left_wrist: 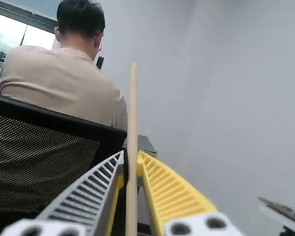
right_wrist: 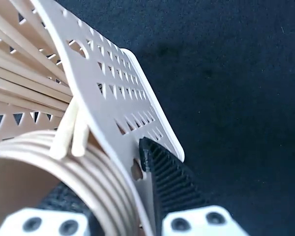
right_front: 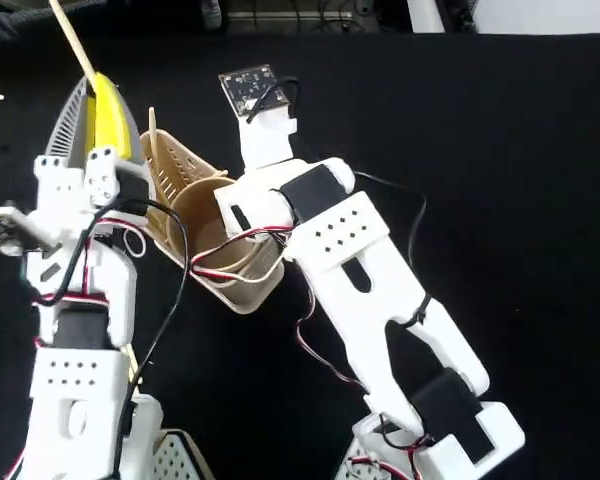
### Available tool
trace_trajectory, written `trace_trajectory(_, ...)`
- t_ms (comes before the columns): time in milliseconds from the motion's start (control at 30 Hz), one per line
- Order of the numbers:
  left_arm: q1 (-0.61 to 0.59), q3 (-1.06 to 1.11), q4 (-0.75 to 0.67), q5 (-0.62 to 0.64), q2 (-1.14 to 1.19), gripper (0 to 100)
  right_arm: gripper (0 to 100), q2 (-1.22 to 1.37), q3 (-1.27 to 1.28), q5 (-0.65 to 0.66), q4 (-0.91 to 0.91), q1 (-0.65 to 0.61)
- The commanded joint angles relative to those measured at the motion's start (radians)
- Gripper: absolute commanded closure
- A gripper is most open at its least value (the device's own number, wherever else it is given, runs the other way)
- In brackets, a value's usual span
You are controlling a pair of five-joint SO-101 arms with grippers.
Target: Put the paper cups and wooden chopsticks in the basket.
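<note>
Left gripper clamped on a single wooden chopstick, held high above the black bench. Right gripper closed on the wall of the perforated basket, tipped between the arms, with nested paper cups and several chopsticks already inside. Step in hand, by the look of it: bringing this stick over to the basket. Next move calls for opening the left gripper while still up high. Long axis in line with the gripper, free end pointing up and away from the robot, toward the far-left bench edge.
</note>
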Motion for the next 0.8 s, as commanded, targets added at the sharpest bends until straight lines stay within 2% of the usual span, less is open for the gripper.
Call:
trace_trajectory(0,-0.036,0.085,-0.127,-0.032,0.071,97,98.7,0.205,0.076,0.014,-0.005,-0.009)
trace_trajectory(133,-0.038,0.125,-0.120,-0.044,0.101,96,98.7,0.205,0.074,0.020,-0.005,-0.008)
trace_trajectory(200,-0.007,0.094,-0.066,-0.044,0.101,88,98.7,0.205,0.074,0.029,-0.005,-0.009)
trace_trajectory(267,0.012,0.016,0.089,-0.044,0.101,81,98.7,0.205,0.074,0.029,-0.005,-0.009)
trace_trajectory(333,0.013,-0.096,0.308,-0.048,0.101,80,98.7,0.205,0.076,0.028,-0.005,-0.008)
trace_trajectory(400,-0.010,-0.229,0.516,-0.112,0.101,80,98.7,0.205,0.077,0.028,-0.005,-0.005)
trace_trajectory(533,-0.191,-0.486,0.867,-0.238,0.118,80,98.7,0.205,0.077,0.028,-0.005,-0.005)
trace_trajectory(633,-0.372,-0.622,1.089,-0.304,0.178,80,98.7,0.206,0.077,0.028,-0.005,-0.005)
trace_trajectory(767,-0.572,-0.728,1.209,-0.419,0.356,80,98.7,0.206,0.077,0.028,-0.005,-0.005)
